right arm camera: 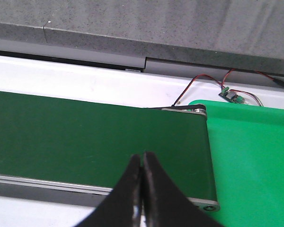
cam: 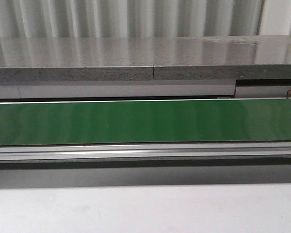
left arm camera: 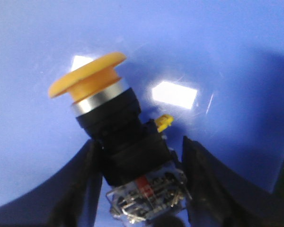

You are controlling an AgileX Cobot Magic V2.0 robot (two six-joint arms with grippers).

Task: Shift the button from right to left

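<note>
The left gripper (left arm camera: 139,184) is clamped on the button (left arm camera: 111,127), fingers on its dark body, yellow cap tilted outward above a glossy blue surface (left arm camera: 227,47). The grip looks off-centre, so the button could twist or roll away on release. The right gripper (right arm camera: 142,189), fingers pressed together and empty, hangs over the green belt (right arm camera: 85,137).

Button (left arm camera: 114,137) between left gripper (left arm camera: 139,189) fingers, over tray (left arm camera: 33,104); right gripper (right arm camera: 142,189) over conveyor belt (right arm camera: 85,137), ledge (cam: 136,58) behind.
</note>
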